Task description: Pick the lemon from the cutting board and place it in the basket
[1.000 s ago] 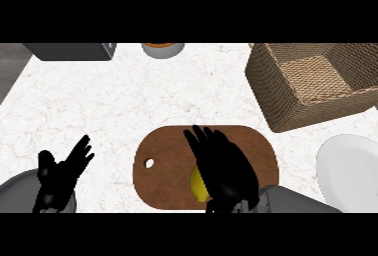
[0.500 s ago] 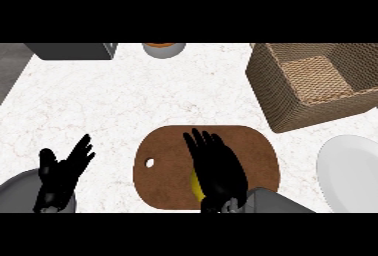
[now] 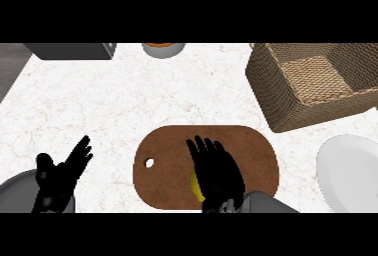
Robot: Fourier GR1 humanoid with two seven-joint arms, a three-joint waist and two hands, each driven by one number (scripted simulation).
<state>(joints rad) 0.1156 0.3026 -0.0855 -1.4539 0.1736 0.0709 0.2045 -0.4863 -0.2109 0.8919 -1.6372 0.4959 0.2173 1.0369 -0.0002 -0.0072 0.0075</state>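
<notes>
Right hand (image 3: 216, 172) lies flat over the near middle of the cutting board (image 3: 170, 160), fingers straight and stretched toward the far side, covering most of the lemon (image 3: 195, 186); only a yellow sliver shows at the hand's left edge, so the fruit sits on the board under the palm. Nothing shows the fingers curled round it, which reads as a hand poised over the fruit before closing, not a finished grasp. The board lies near the counter's front edge, its hanging hole at the left. Far right stands the woven basket (image 3: 275, 85), open side up and its near corner almost touching the board, so the lemon will need lifting and carrying far and right. A white plate (image 3: 347, 175) lies just right of the board. At the near left, the left hand (image 3: 59, 175) rests open, fingers up, clear of the work.
</notes>
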